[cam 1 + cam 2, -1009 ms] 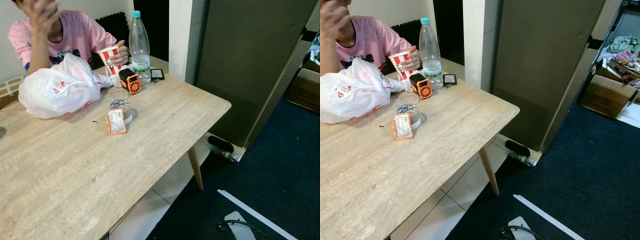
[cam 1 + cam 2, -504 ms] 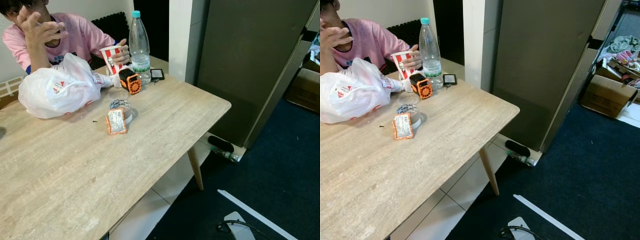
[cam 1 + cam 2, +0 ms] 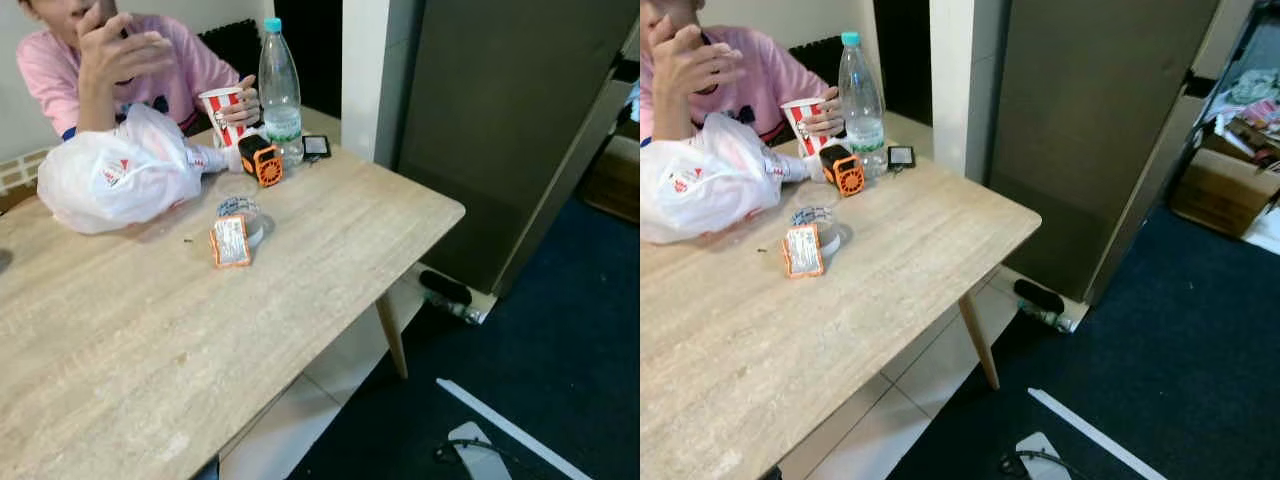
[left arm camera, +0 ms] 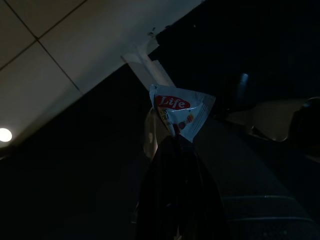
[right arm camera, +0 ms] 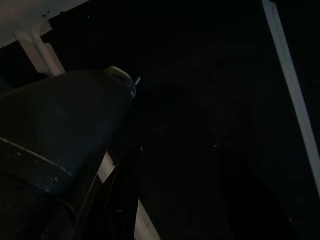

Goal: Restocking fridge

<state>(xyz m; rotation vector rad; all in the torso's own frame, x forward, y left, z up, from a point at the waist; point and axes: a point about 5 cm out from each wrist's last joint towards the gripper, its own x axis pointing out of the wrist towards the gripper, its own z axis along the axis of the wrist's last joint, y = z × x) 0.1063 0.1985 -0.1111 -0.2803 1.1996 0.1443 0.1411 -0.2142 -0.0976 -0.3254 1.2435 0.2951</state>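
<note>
Left wrist view: left end effector (image 4: pixel 175 142) pinches "Life" packet (image 4: pixel 181 112).

Wooden table (image 3: pixel 330 240) with plastic bag (image 3: pixel 115 180), water bottle (image 3: pixel 279 95), seated person (image 3: pixel 110 60).

The pale wooden table (image 3: pixel 330 240) is showing a matt, grained top. At its 11 o'clock corner, the white crinkled plastic bag (image 3: pixel 115 180) is catching a soft gloss. The clear plastic water bottle (image 3: pixel 279 90) is looking smooth and shiny. The tall grey-brown fridge (image 3: pixel 510 110) is presenting a smooth, dull, metallic-looking door. The glossy white foil packet (image 4: pixel 180 112) is glinting where the left gripper (image 4: pixel 175 145) is pinching it.
</note>
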